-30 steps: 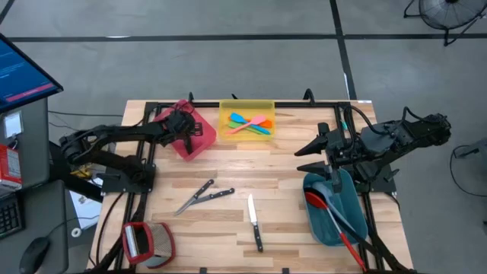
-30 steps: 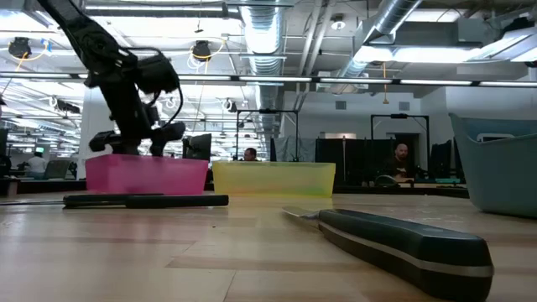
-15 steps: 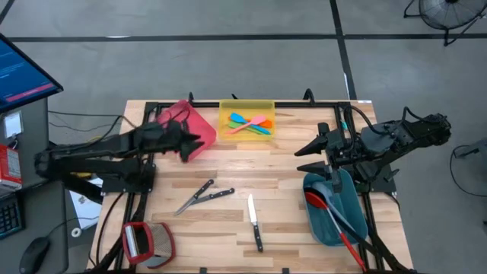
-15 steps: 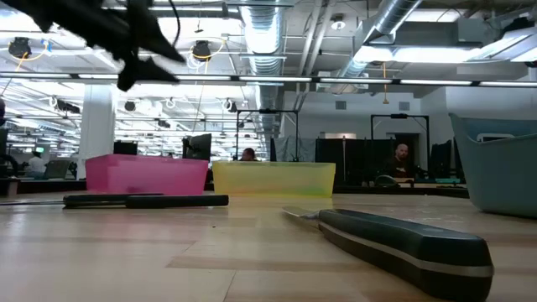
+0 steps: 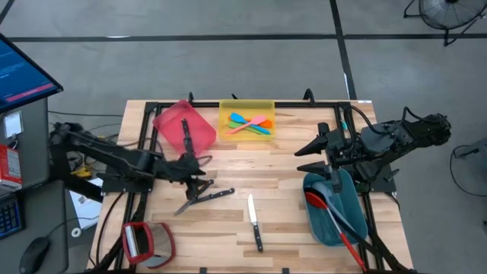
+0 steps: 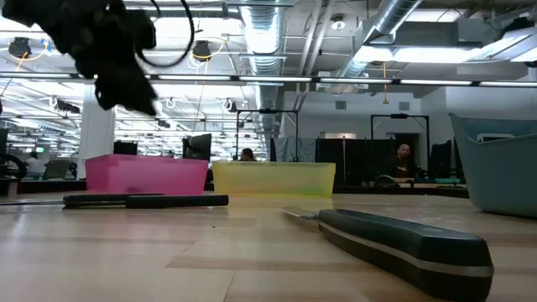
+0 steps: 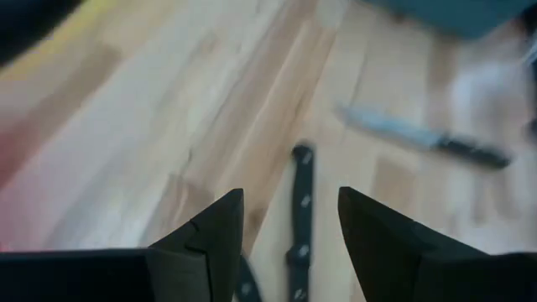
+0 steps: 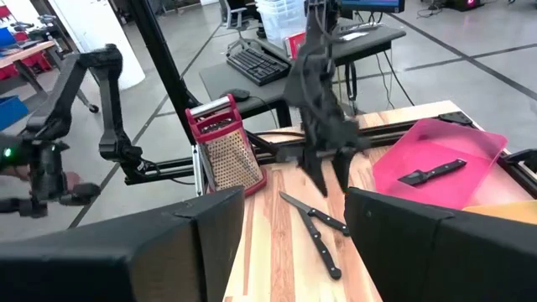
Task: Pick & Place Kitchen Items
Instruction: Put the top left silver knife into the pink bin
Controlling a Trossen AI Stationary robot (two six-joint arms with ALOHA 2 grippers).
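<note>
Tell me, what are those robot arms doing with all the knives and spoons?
They are sorting kitchen tools into coloured bins. The left gripper hangs open just above two crossed knives on the wooden table, so it will probably pick one up next. One knife already lies in the pink bin, little spatulas are in the yellow bin, and long spoons sit in the teal bin. Another knife waits alone. The right gripper waits open near the teal bin, holding nothing.
</note>
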